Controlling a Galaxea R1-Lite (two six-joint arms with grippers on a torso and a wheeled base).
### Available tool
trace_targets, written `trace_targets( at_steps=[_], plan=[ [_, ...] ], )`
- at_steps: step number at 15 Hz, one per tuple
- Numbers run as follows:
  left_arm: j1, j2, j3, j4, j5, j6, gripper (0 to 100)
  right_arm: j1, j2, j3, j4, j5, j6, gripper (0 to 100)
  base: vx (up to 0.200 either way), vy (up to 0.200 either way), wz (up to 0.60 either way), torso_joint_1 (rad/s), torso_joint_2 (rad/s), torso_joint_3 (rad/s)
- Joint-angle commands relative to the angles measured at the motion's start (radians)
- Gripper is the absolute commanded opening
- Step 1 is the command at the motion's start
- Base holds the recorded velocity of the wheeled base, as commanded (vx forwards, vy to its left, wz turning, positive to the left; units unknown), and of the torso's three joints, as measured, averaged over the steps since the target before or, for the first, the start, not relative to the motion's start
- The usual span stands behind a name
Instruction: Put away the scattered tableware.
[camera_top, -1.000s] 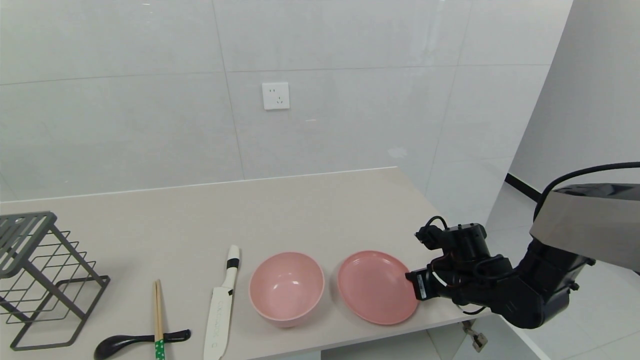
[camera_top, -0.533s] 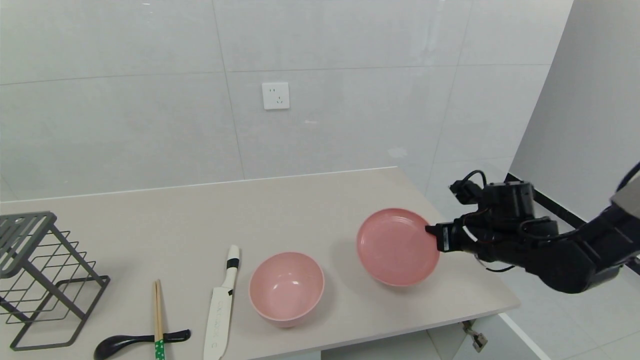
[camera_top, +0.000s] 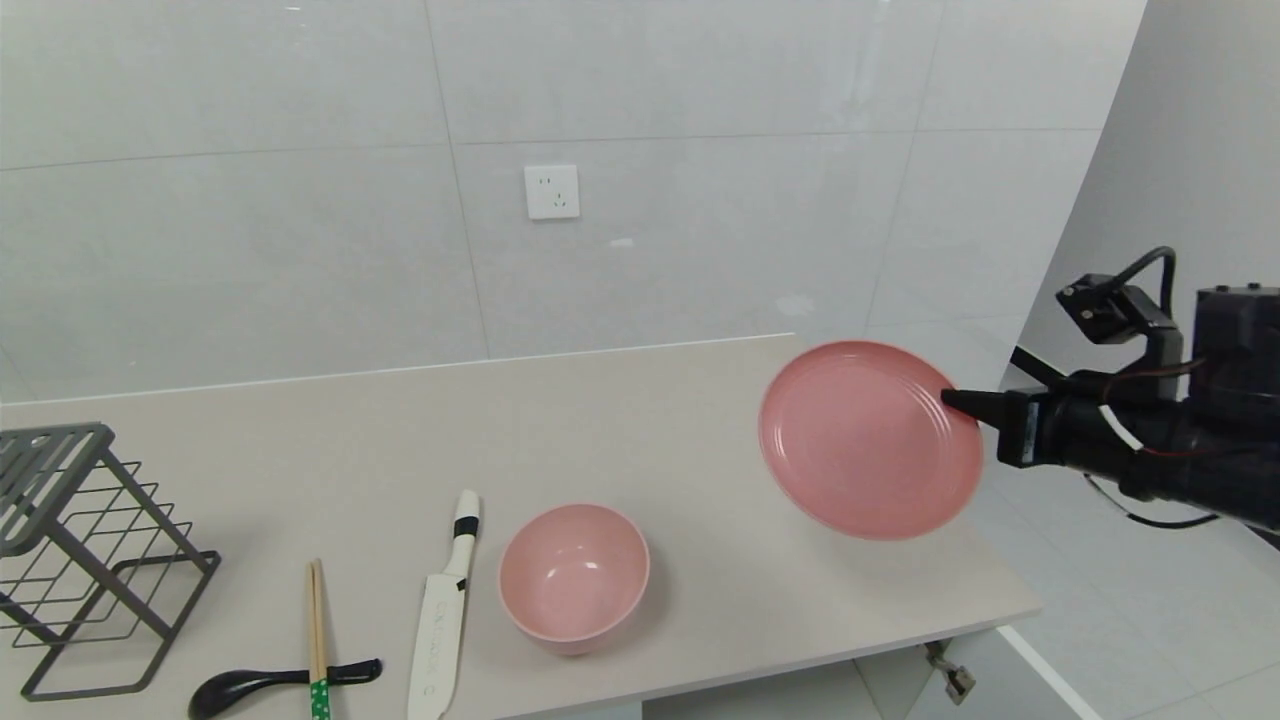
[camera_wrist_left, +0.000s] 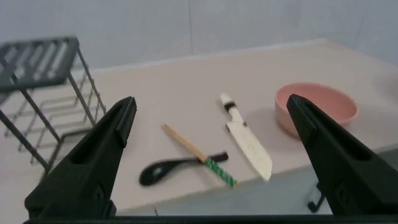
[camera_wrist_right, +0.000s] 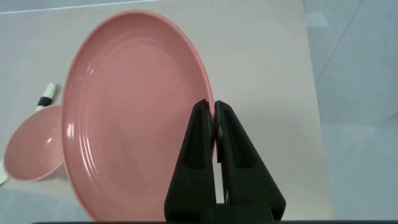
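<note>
Table (camera_top: 640, 420): pale top along a tiled wall, with all the tableware on its front strip.
Rack (camera_top: 40, 470): grey wire stand at the far left end of the table, nothing in it yet.
Plate (camera_top: 868, 440): pink, in the air above the right end of the table, tilted so its face turns toward the head camera and clear of the surface.
Right claw (camera_top: 950, 398): clamped narrow on the plate's rim, one finger on each face, as the right wrist view shows plainly.
Left claw (camera_wrist_left: 210, 102): spread wide and holding nothing, held level off the front edge, pointing at the cutlery.
Bowl (camera_top: 573, 580): pink, upright near the front edge, well apart from the plate.
Knife (camera_top: 440, 620): white, lying just left of the bowl, handle pointing away.
Chopsticks (camera_top: 316, 620): a pair lying together left of the knife, crossing over the spoon's handle.
Spoon (camera_top: 250, 685): black, at the very front edge.
Change: a second ago the plate lay flat beside the bowl with the claw at its rim – now it is up, swung right and tipped on edge; nothing else has moved.
Meaning: the first pick looks done; the carry to the rack crosses the whole table – and a rim-only pinch could let the plate slip or swing.
</note>
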Motion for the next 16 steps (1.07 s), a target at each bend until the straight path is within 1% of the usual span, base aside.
trace_targets(
  at_steps=[1, 2, 3, 4, 5, 6, 7, 8, 9, 10, 13, 15, 16],
  plan=[
    [-0.009, 0.110, -0.238, -0.092, -0.021, -0.008, 100, 0.009, -0.184, 0.117, 0.000, 0.002, -0.001, 0, 0.000, 0.000, 0.00, 0.000, 0.00, 0.000],
    [-0.029, 0.141, -0.266, -0.083, -0.041, -0.023, 100, 0.015, -0.205, 0.130, 0.000, 0.000, -0.003, 0, 0.000, 0.000, 0.00, 0.000, 0.00, 0.000],
    [-0.069, 0.174, -0.263, -0.051, -0.067, -0.061, 100, 0.023, -0.230, 0.148, 0.000, 0.000, -0.004, 0, 0.000, 0.000, 0.00, 0.000, 0.00, 0.000],
    [-0.099, 0.202, -0.261, -0.011, -0.081, -0.098, 100, 0.024, -0.244, 0.160, 0.000, -0.001, -0.006, 0, 0.000, 0.000, 0.00, 0.000, 0.00, 0.000],
    [-0.187, 0.285, -0.263, 0.094, -0.087, -0.204, 100, 0.024, -0.285, 0.191, 0.000, -0.003, -0.020, 0, 0.000, 0.000, 0.00, 0.000, 0.00, 0.000],
    [-0.253, 0.349, -0.263, 0.126, -0.087, -0.259, 100, 0.024, -0.320, 0.199, 0.000, -0.004, -0.033, 0, 0.000, 0.000, 0.00, 0.000, 0.00, 0.000],
    [-0.286, 0.392, -0.263, 0.127, -0.086, -0.275, 100, 0.024, -0.339, 0.202, 0.000, -0.004, -0.041, 0, 0.000, 0.000, 0.00, 0.000, 0.00, 0.000],
    [-0.316, 0.490, -0.263, 0.120, -0.086, -0.279, 100, 0.024, -0.383, 0.217, 0.000, -0.004, -0.059, 0, 0.000, 0.000, 0.00, 0.000, 0.00, 0.000],
    [-0.319, 0.535, -0.263, 0.115, -0.087, -0.278, 100, 0.024, -0.406, 0.231, 0.000, -0.004, -0.078, 0, 0.000, 0.000, 0.00, 0.000, 0.00, 0.000],
    [-0.323, 0.639, -0.267, 0.080, -0.093, -0.278, 100, 0.024, -0.457, 0.262, 0.000, -0.003, -0.132, 0, 0.000, 0.000, 0.00, 0.000, 0.00, 0.000],
    [-0.337, 0.846, -0.270, -0.094, -0.101, -0.270, 100, 0.024, -0.547, 0.334, 0.000, -0.001, -0.155, 0, 0.000, 0.000, 0.00, 0.000, 0.00, 0.000],
    [-0.346, 1.043, -0.284, -0.224, -0.101, -0.262, 100, 0.023, -0.650, 0.392, 0.000, -0.001, -0.156, 0, 0.000, 0.000, 0.00, 0.000, 0.00, 0.000],
    [-0.351, 1.127, -0.290, -0.271, -0.101, -0.261, 100, 0.021, -0.687, 0.403, 0.000, -0.003, -0.156, 0, 0.000, 0.000, 0.00, 0.000, 0.00, 0.000]
  ],
)
